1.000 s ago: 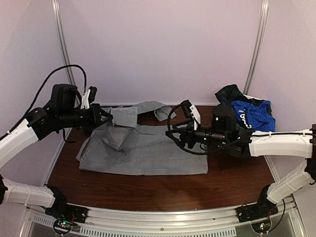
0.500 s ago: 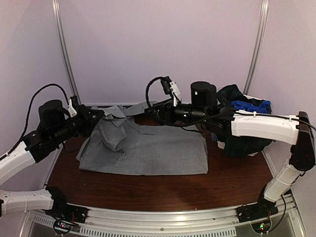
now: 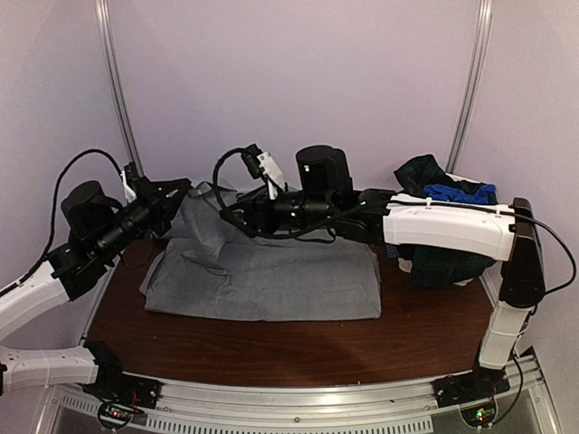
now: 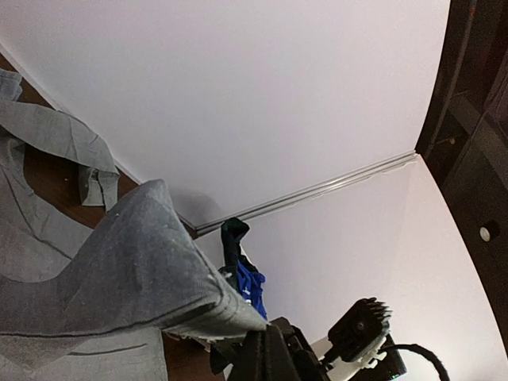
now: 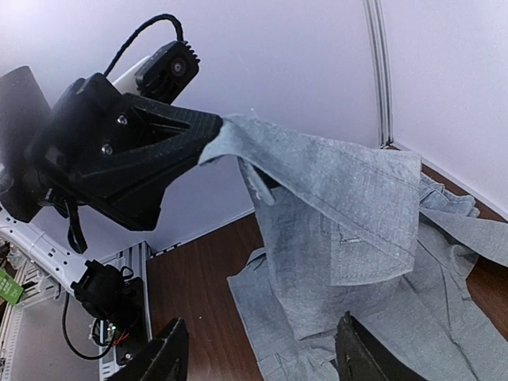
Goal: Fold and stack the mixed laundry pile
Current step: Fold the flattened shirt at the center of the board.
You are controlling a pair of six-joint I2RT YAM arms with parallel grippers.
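Holding a corner of the grey garment (image 3: 271,280) aloft for folding
The left gripper (image 3: 170,192) clamps the garment's back-left corner. The right gripper (image 3: 228,215), jaws apart, hangs just beside that corner, likely to take it. The mixed laundry pile (image 3: 441,264) sits at the garment's right.

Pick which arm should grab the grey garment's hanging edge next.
Right. The right gripper is open and faces the raised flap of the grey garment. The left gripper is shut on that garment's corner, holding it up.
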